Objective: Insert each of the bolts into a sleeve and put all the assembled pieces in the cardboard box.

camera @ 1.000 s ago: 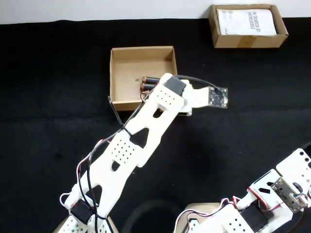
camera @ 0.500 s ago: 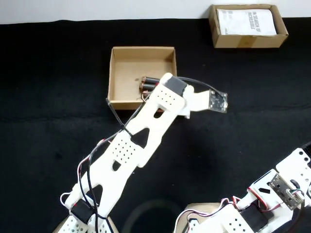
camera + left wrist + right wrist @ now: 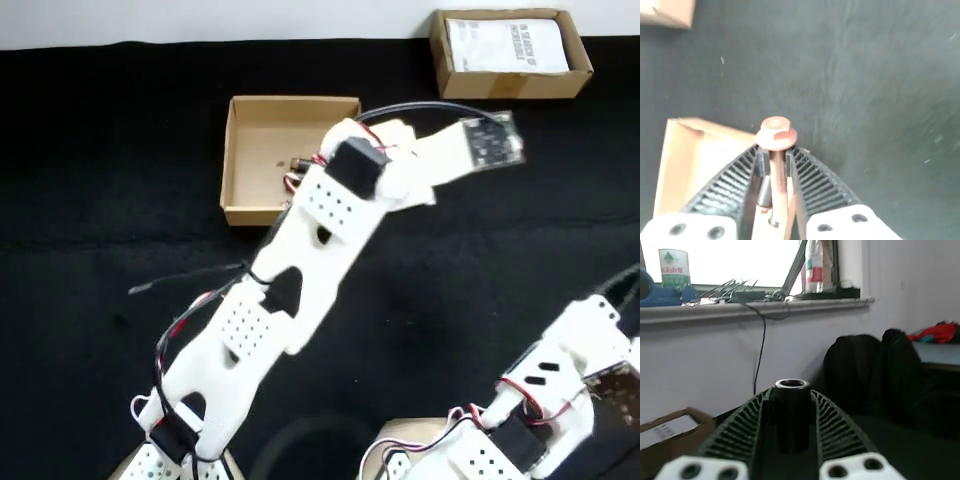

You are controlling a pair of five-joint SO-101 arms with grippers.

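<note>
since a second ago my left arm has lifted and swung its wrist up past the right side of the cardboard box, and the right arm has shifted at the near right edge. the left gripper is clenched on a copper-coloured bolt, head just beyond the fingertips, with the box's edge beneath it. the right gripper grasps a black sleeve, open end outward, held well off the black table. a second box with paper inside sits at the far right.
</note>
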